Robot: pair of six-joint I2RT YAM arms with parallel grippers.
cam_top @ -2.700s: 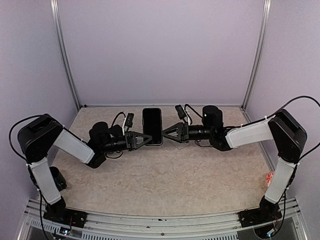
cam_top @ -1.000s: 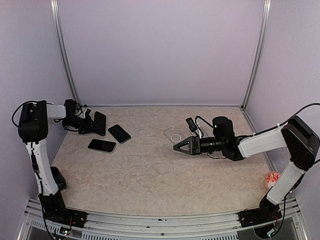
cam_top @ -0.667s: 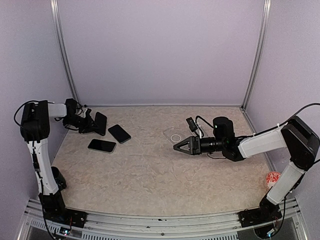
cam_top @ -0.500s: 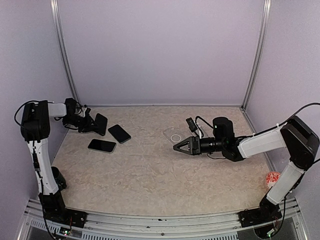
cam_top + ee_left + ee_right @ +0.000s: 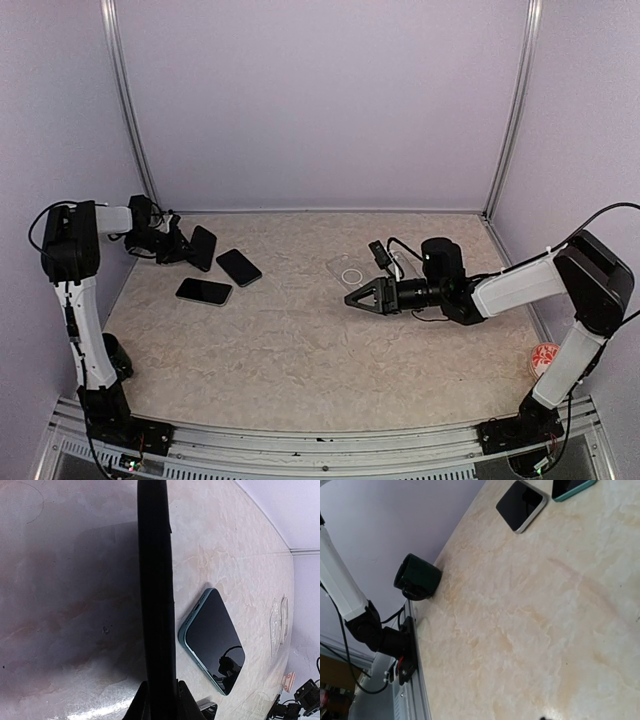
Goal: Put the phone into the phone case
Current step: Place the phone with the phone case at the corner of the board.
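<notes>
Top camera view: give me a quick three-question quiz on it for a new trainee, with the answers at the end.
1. True or false: the phone case already holds a phone.
2. How many phones lie flat on the table?
3. What is the left pincer shut on? A) the phone case B) a black phone C) nothing

Key: 1 false, the clear case lies empty. 2 two, the rear phone and the front phone. 3 B.
</notes>
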